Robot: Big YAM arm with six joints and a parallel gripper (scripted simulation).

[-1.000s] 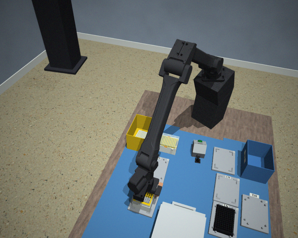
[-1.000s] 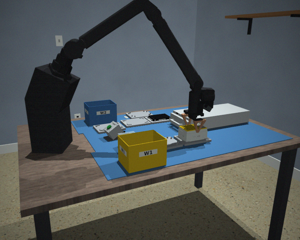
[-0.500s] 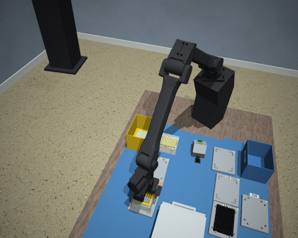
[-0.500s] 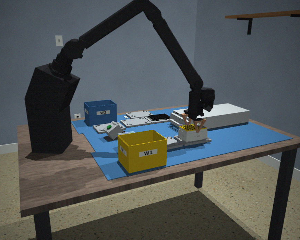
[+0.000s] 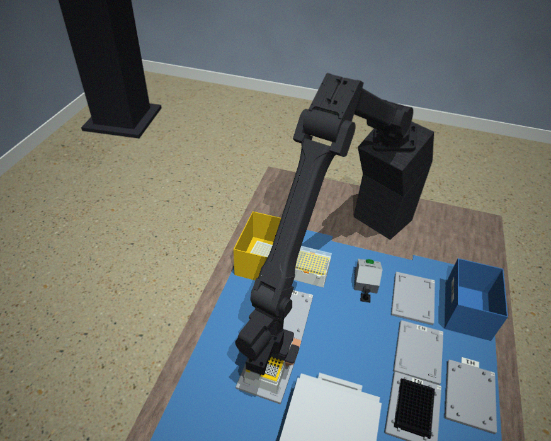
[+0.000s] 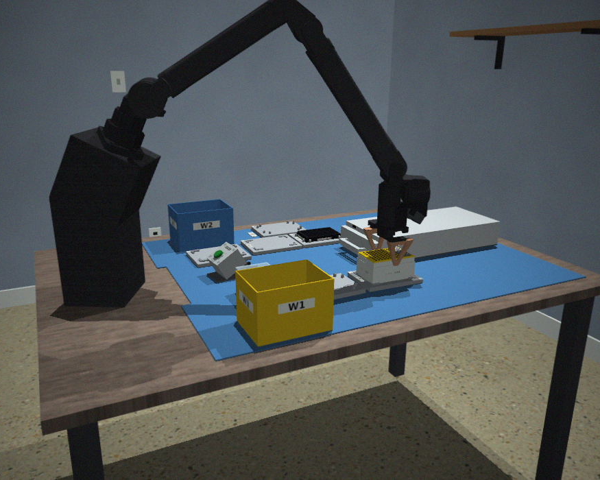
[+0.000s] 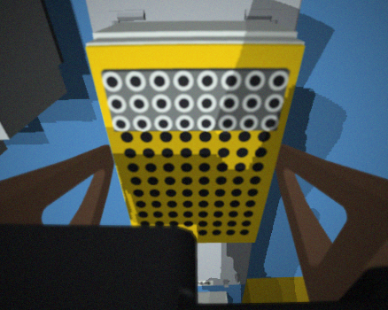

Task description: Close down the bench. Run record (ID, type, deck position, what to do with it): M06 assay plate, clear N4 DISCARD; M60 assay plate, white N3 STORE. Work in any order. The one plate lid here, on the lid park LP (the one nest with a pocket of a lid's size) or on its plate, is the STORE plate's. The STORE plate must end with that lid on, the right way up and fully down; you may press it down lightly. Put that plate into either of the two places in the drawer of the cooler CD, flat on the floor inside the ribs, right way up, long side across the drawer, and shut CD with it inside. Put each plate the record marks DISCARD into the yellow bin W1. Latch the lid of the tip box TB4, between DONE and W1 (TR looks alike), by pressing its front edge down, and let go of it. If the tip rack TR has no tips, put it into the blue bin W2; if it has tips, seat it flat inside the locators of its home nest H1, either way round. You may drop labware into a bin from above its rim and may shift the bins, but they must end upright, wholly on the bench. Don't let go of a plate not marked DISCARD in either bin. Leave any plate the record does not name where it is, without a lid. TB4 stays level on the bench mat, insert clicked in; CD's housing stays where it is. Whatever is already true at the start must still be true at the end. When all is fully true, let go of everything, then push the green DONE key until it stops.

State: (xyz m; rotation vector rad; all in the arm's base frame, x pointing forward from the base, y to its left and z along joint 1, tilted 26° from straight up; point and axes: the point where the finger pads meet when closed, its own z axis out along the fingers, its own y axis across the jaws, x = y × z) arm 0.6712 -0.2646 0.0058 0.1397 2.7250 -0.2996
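Wide-open gripper [image 7: 193, 186] straddles tip rack TR [image 7: 196, 146] (3 tip rows, frame top); rigid, light; grasp its long sides.

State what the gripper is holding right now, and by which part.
Nothing is held. The gripper is fully open, its fingers standing apart on either side of the yellow-topped tip rack, which rests on its nest and holds three rows of tips.
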